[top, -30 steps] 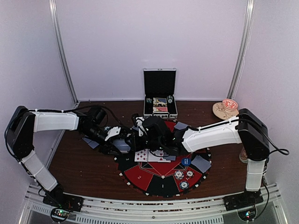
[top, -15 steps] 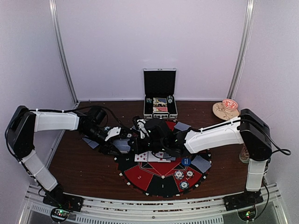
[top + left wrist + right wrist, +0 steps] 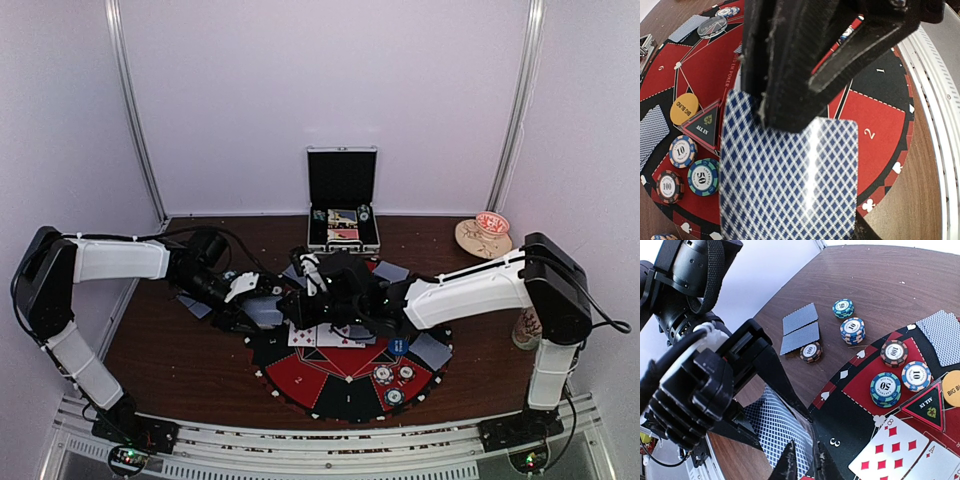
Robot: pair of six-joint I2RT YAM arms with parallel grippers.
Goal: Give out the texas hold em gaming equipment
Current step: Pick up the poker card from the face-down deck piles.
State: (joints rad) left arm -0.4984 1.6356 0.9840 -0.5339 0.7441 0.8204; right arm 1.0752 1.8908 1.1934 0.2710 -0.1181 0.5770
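Note:
My left gripper [image 3: 258, 312] is shut on a deck of blue-diamond-backed playing cards [image 3: 790, 180], held above the left edge of the round red-and-black poker mat [image 3: 350, 372]. My right gripper [image 3: 807, 460] has reached across to it. Its two fingertips are slightly open, just off the deck's edge. In the left wrist view the right gripper's black fingers [image 3: 790, 60] hang over the deck. Poker chips marked 50 [image 3: 885, 388], 10 [image 3: 916, 375] and 100 [image 3: 894, 353] lie on the mat by an orange big-blind disc [image 3: 684, 108].
Face-up cards [image 3: 890, 450] lie mid-mat, and two face-down cards [image 3: 800, 327] with chip stacks [image 3: 852, 330] sit on the wood. An open metal case [image 3: 343, 205] stands at the back, a tan dish [image 3: 483, 232] at the back right, a patterned mug [image 3: 527, 328] by the right arm.
My right arm has slid slightly rightward, drawing its gripper back from the deck, and its fingers are slightly open. The left arm and deck have stayed still.

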